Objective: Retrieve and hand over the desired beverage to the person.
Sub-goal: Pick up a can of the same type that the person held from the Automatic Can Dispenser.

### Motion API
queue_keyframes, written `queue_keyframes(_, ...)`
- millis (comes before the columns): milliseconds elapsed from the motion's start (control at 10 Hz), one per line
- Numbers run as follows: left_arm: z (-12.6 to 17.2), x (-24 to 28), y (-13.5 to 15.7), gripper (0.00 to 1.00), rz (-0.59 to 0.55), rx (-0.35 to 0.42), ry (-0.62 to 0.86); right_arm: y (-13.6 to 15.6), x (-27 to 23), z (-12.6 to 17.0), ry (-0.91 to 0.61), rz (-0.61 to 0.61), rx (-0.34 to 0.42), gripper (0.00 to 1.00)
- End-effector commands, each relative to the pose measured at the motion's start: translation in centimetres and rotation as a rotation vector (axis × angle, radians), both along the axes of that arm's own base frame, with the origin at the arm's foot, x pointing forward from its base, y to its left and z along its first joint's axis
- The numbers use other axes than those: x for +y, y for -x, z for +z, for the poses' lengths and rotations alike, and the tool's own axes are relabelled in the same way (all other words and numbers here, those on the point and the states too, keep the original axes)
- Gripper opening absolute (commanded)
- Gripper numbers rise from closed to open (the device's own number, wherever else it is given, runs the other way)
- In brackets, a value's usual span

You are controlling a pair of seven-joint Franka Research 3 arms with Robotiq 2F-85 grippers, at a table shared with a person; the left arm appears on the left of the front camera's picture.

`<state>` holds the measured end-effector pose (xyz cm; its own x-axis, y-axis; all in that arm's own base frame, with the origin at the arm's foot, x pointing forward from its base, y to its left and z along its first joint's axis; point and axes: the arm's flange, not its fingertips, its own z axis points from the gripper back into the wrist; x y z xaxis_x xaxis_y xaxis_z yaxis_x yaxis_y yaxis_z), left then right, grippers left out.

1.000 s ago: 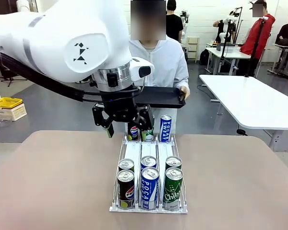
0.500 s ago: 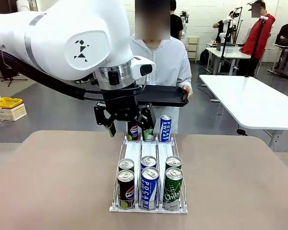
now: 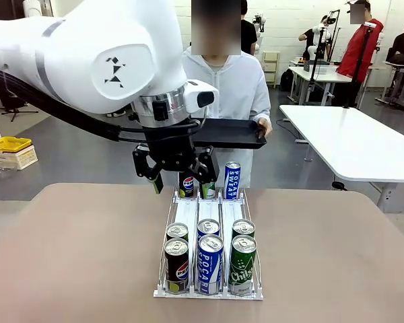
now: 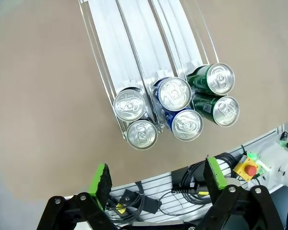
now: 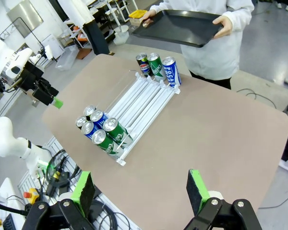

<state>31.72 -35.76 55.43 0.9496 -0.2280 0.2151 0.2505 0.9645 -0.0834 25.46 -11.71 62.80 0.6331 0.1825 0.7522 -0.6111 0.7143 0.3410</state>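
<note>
The person [image 3: 225, 84] in a white coat stands at the table's far side and holds a flat black tray [image 3: 230, 132] [image 5: 175, 28] in both hands. A wire rack [image 3: 209, 215] [image 5: 144, 98] carries beverage cans: a Pepsi [image 3: 177, 266], a Pocari Sweat [image 3: 209, 264] and a green can [image 3: 242, 264] lead the near end, and three more stand at the far end [image 3: 231, 180]. My left gripper [image 3: 178, 173] [image 4: 158, 177] hangs open high above the table with nothing between its fingers, looking down on the near cans [image 4: 174, 94]. My right gripper [image 5: 140, 191] is open and bare, well above the table.
Brown tabletop [image 3: 74, 256] lies bare on both sides of the rack. Cables and a red stop button [image 4: 249, 170] sit below the table's near edge. A white table [image 3: 350, 141] stands at the right, and other people are far behind.
My left gripper has drifted slightly to the right, still open. The person and the tray have shifted a little to the right.
</note>
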Motion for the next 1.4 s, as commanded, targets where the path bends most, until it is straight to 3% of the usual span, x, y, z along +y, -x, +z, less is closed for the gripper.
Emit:
queue_keyframes(0,-1.8,-3.9,0.0,1.0,0.037,0.004,-0.047,-0.2,0.0,0.1,-0.023,0.022,-0.012,1.0)
queue_keyframes(300,-4.6,-7.6,-0.2,1.0,0.138,0.045,-0.094,-0.2,0.0,0.1,-0.023,0.022,-0.012,1.0)
queue_keyframes(600,-6.7,-8.0,-0.6,1.0,0.2,0.086,-0.071,-0.2,0.0,0.1,-0.023,0.022,-0.012,1.0)
queue_keyframes(1100,-9.4,-8.3,-0.4,1.0,0.129,0.158,-0.076,-0.2,0.0,0.1,-0.023,0.022,-0.012,1.0)
queue_keyframes(1300,-10.0,-7.8,-0.3,1.0,0.086,0.143,-0.082,-0.2,0.0,0.1,-0.023,0.022,-0.012,1.0)
